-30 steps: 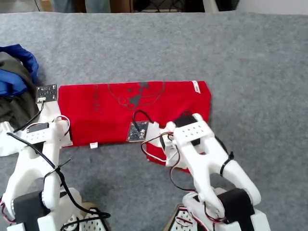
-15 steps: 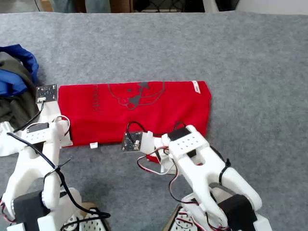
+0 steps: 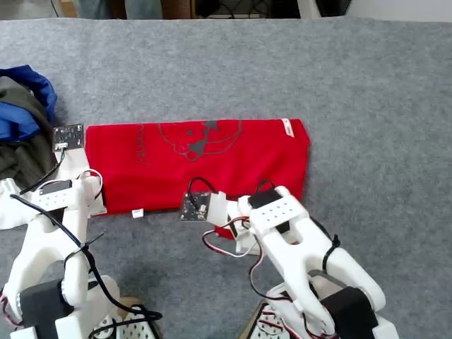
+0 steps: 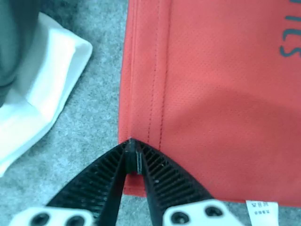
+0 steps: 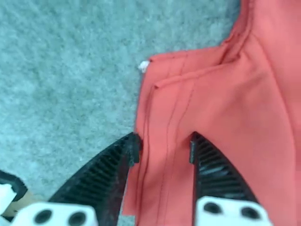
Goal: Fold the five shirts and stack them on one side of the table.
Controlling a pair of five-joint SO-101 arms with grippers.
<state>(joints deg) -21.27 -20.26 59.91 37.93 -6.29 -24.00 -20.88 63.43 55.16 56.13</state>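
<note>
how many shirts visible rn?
4: red shirt spread mid-table; blue shirt, dark shirt and white shirt bunched at the left edge. A fifth may be hidden there.

The shirt [image 3: 198, 166] is bright red, with a dark drawing [image 3: 201, 138], dark letters [image 3: 141, 152] and a small white tag [image 3: 287, 128]. The table [image 3: 353, 85] is fuzzy grey. A blue cloth [image 3: 25, 106] lies on a dark grey-green cloth [image 3: 18, 152]. The left arm [image 3: 49, 233] and right arm [image 3: 296, 240] are white with black wires [image 3: 85, 261]. Their fingers [image 4: 164, 181] are black with ridged stripes.
</note>
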